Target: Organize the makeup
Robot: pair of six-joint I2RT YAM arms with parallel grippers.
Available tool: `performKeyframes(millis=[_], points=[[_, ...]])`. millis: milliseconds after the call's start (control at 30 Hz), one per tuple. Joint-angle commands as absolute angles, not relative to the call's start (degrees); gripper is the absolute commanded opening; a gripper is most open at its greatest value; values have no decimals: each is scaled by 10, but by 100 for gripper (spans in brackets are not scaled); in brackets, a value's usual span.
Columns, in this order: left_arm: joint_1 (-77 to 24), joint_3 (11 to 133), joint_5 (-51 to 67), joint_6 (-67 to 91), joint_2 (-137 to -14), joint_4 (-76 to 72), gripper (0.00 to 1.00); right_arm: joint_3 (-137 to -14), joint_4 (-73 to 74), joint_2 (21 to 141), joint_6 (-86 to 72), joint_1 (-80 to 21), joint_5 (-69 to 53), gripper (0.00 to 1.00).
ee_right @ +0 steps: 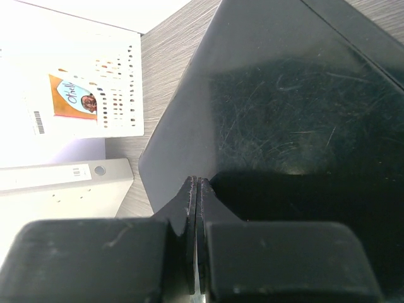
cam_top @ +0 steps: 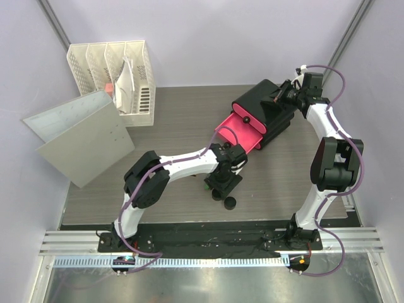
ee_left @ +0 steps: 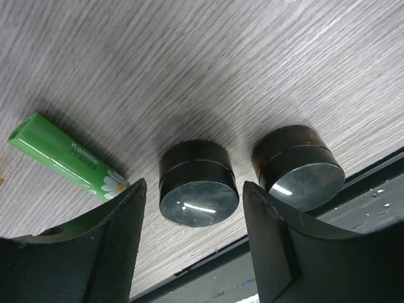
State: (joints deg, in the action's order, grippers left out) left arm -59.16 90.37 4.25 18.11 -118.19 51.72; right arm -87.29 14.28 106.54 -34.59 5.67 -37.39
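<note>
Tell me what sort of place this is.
Most likely a robot test cell in a lab, staged as a desk. Plain walls close in a wood-grain table. The left arm and right arm stand on a metal rail. A white file rack and binder serve as props.

You have two arms built alike. The left arm [cam_top: 188, 161] and right arm [cam_top: 328, 120] start at the silver slotted metal rail [cam_top: 69, 243] as smooth white shells joined by bulky matt black joint housings. A thin mauve cable [cam_top: 341, 77] loops loosely outside each arm, from the rail end up to the wrist. Farthest from the rail, the left gripper [cam_top: 225, 184] and right gripper [ee_right: 196, 183] are all black. The left fingers [ee_left: 113, 246] carry a finely textured pad face; the right fingers [ee_right: 180, 214] show scuffed, dusty plastic edges.
</note>
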Motion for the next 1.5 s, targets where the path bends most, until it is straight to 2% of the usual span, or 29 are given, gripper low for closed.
performKeyframes(millis=[0, 33, 100, 167, 200, 233, 267, 333, 667, 767, 967, 1167, 1467], points=[[-594, 917, 45, 171, -1187, 527, 61, -838, 227, 1092, -312, 53, -333, 1], [-593, 917, 44, 172, -1188, 528, 60, -837, 228, 1092, -312, 53, -333, 1], [-594, 918, 50, 170, -1191, 527, 50, -835, 228, 1091, -311, 53, -332, 1], [-594, 920, 54, 168, -1192, 527, 35, -832, 228, 1090, -310, 53, -330, 1], [-594, 924, 54, 163, -1193, 531, 24, -832, 228, 1089, -309, 53, -330, 1], [-594, 926, 54, 161, -1193, 533, 19, -832, 228, 1091, -309, 53, -330, 1], [-594, 929, 52, 160, -1192, 536, 8, -833, 229, 1091, -309, 53, -329, 1], [-594, 937, 49, 154, -1191, 542, 1, -835, 229, 1093, -311, 53, -330, 1], [-582, 1081, -25, 114, -1167, 592, 0, -844, 229, 1100, -311, 53, -329, 1], [-566, 1177, -20, 114, -1187, 607, 0, -843, 229, 1101, -309, 53, -329, 1], [-518, 1284, 33, 144, -1228, 591, 0, -838, 230, 1109, -308, 53, -327, 1], [-476, 1335, 42, 192, -1266, 555, 0, -831, 230, 1114, -302, 53, -324, 1], [-451, 1339, 25, 245, -1289, 468, 0, -826, 229, 1116, -297, 52, -323, 1]])
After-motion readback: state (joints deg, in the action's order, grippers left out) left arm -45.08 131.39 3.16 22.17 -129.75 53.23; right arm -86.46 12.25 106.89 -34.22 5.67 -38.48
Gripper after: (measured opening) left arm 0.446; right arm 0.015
